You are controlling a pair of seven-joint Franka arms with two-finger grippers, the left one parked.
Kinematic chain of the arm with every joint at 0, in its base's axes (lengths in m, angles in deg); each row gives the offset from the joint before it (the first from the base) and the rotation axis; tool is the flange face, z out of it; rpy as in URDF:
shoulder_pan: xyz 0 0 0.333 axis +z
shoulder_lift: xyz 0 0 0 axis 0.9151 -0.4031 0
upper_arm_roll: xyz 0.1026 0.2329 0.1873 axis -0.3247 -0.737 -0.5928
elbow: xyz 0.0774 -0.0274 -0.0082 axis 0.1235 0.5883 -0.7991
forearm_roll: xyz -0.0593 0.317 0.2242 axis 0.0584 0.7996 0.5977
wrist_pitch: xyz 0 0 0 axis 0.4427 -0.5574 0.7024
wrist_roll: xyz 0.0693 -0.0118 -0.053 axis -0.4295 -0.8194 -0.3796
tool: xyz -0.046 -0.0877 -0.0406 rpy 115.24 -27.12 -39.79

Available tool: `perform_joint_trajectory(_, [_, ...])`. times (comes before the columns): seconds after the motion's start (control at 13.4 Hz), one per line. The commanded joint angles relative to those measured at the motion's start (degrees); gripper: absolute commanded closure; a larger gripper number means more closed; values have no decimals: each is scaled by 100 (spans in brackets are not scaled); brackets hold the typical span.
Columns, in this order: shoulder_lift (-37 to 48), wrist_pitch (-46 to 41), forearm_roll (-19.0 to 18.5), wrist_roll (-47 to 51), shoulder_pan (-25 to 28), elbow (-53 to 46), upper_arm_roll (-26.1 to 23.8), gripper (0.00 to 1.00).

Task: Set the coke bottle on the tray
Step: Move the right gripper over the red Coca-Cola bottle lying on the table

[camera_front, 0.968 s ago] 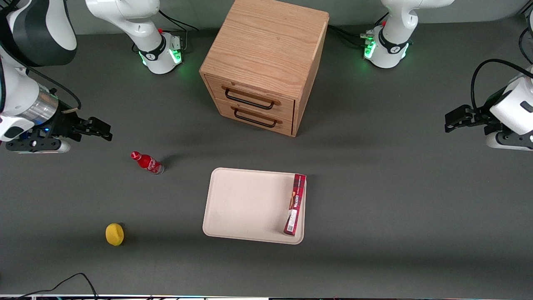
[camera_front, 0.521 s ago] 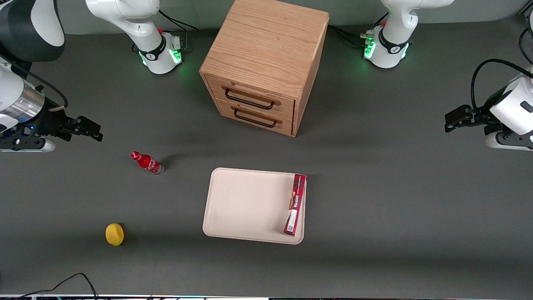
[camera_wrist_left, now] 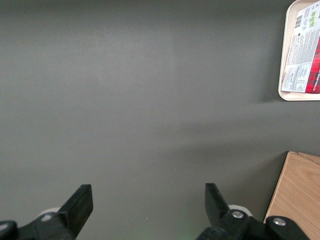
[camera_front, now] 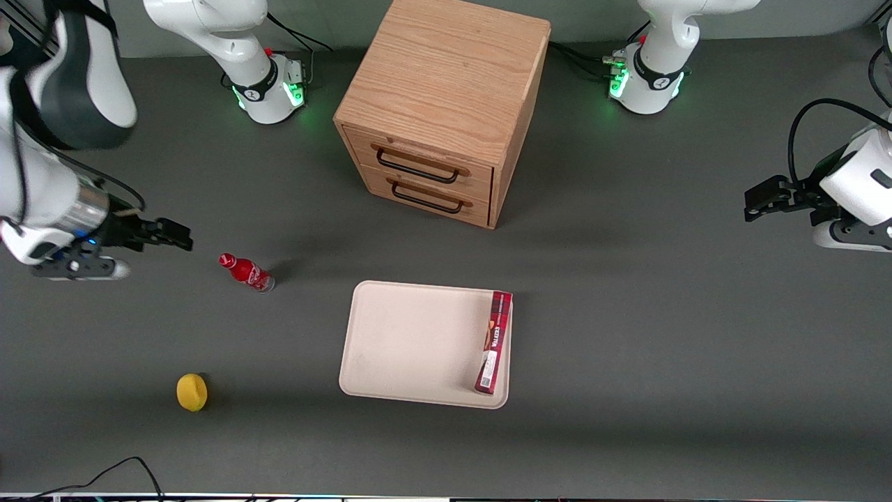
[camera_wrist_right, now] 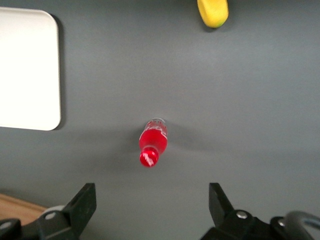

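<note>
While pincer (camera_front: 182,240) hovers spread, red coke bottle (camera_front: 247,272) apparently upright.

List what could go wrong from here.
1. The coke bottle stands upright, small and narrow; a slightly off approach by the open gripper, beside it and apart, could topple it.
2. The dark-red box occupies one edge of the tray; placing there risks a collision.
</note>
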Motion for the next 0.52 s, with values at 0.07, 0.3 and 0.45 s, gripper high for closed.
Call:
perform_joint_trajectory(0.07, [280, 1557, -26, -141, -3, 1470, -31, 0])
perform_joint_trajectory(0.3, [316, 2475, -52, -132, -3, 2210, -32, 0])
perform_joint_trajectory(0.45, [376, 2791, -52, -132, -3, 2518, -58, 0])
